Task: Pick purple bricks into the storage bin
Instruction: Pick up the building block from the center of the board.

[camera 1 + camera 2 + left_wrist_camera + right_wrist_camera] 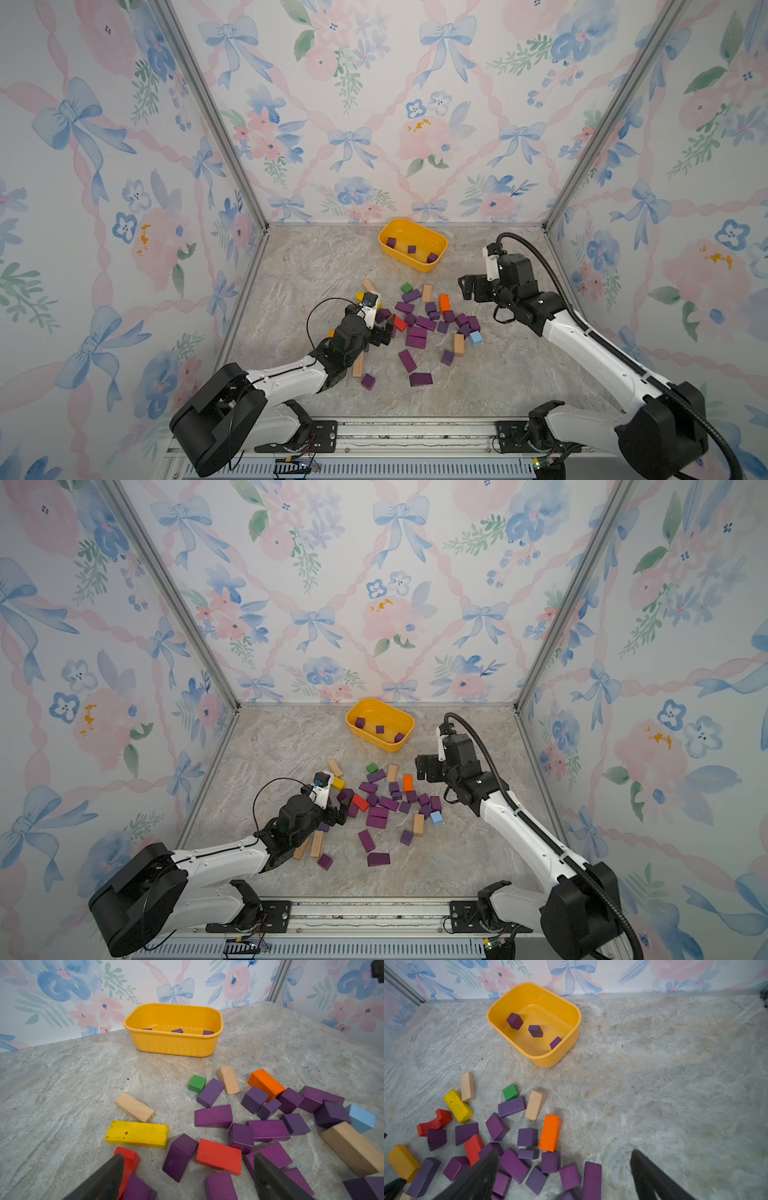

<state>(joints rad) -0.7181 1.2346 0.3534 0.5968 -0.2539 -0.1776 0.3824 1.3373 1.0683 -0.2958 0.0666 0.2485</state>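
The left pincer [188,1157] and right pincer [564,1151] are both gaping apart, empty. The purple bricks [415,332] are lying mid-pile on the desk [316,270], with three sitting in the storage bin [415,264] at twelve o'clock. They look light, stiff and smooth-painted, so pinching across flat opposite faces is probably safest.

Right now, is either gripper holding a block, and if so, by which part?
Nothing is held. The left gripper stands open over the loose purple bricks; the right gripper is open and empty, apart from the storage bin.
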